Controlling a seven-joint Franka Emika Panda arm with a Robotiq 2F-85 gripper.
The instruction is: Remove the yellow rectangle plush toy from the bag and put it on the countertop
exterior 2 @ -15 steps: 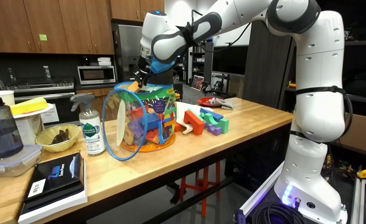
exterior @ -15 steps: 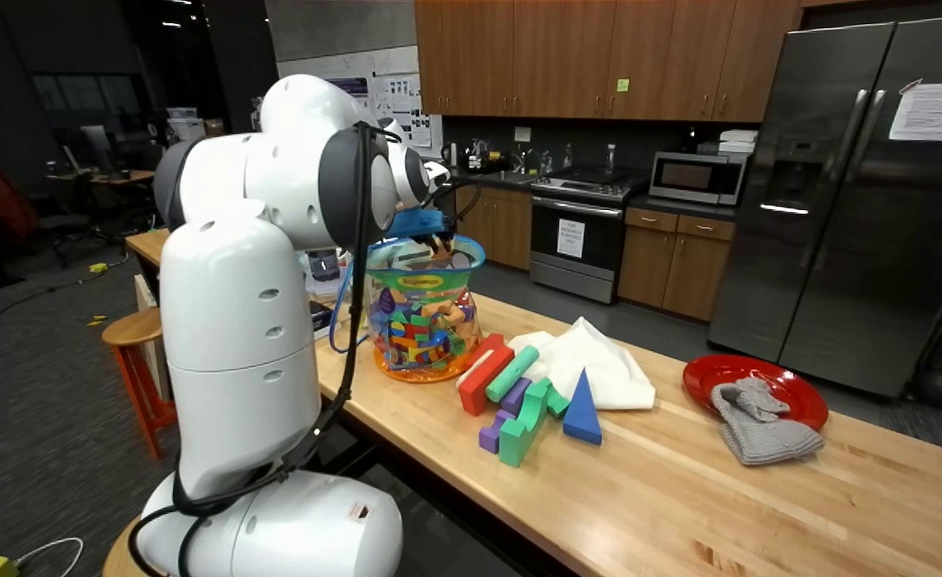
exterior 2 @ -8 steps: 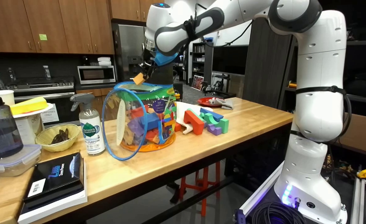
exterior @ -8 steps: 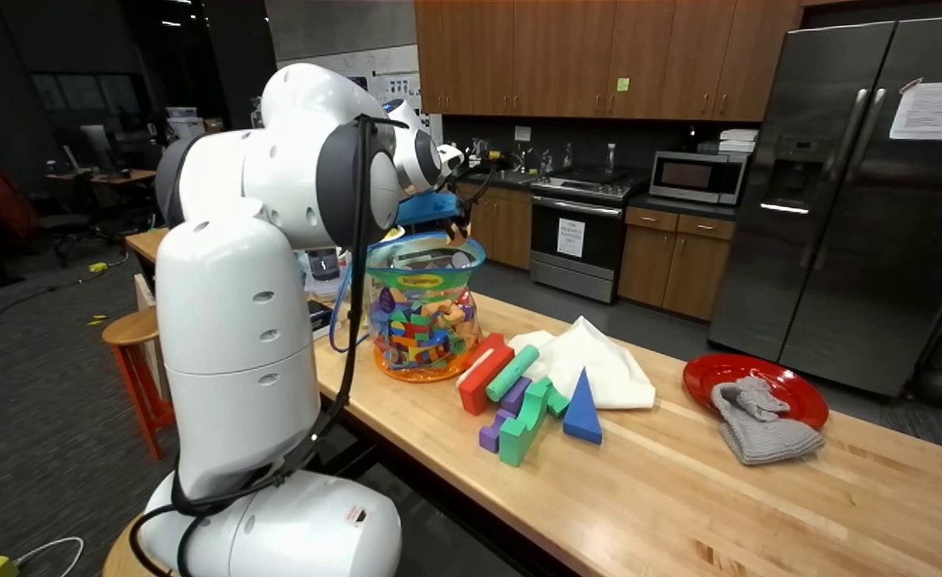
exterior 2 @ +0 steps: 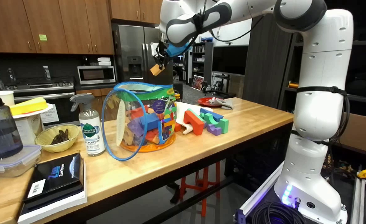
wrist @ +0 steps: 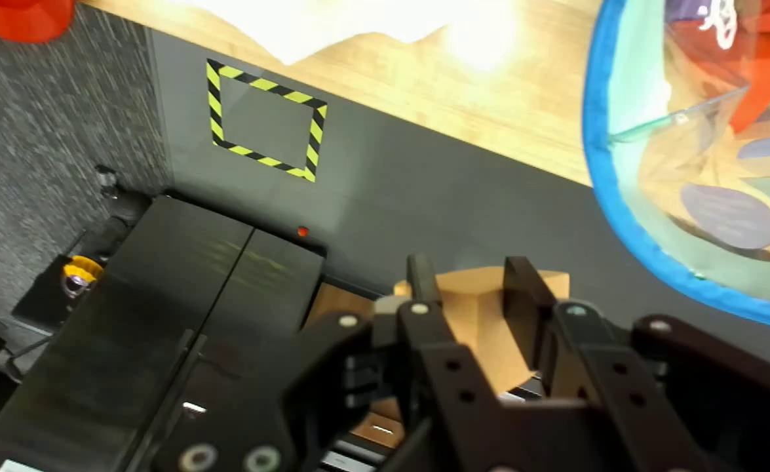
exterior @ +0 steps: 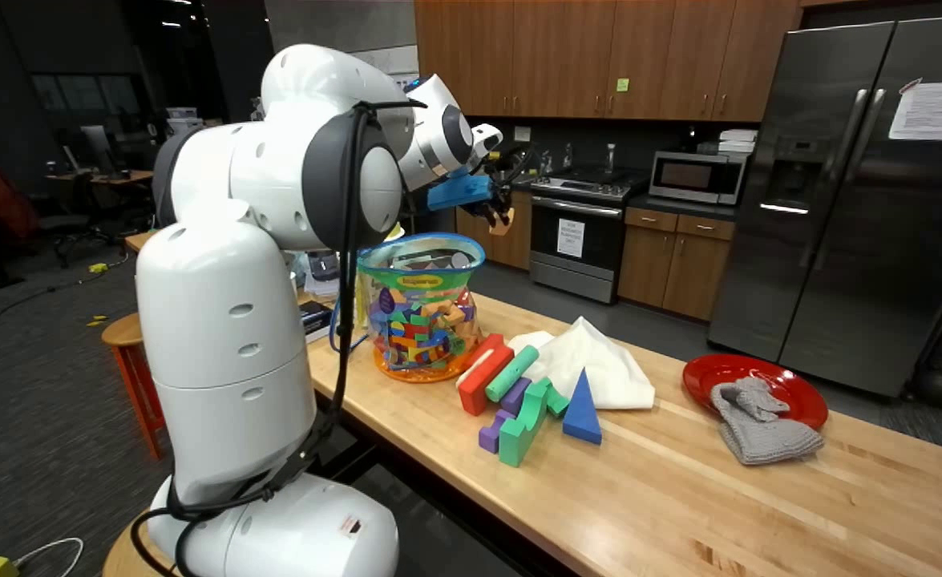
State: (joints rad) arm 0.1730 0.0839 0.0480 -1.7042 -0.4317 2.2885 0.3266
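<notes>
Wrist view: black jointed gripper, jaws part-way apart, clamped on opposite sides of a matte yellow-tan oblong toy. From where I stand, that toy hangs higher than and clear of the rounded, blue-rimmed clear-plastic bag, which rests on the light-brown butcher-block wooden countertop. Near the bag lie a crumpled white cloth and a blue triangular block.

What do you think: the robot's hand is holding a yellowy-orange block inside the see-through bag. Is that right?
Only "inside" is wrong: the hand is holding the yellowy-orange block outside the see-through bag, as both exterior views show.
</notes>
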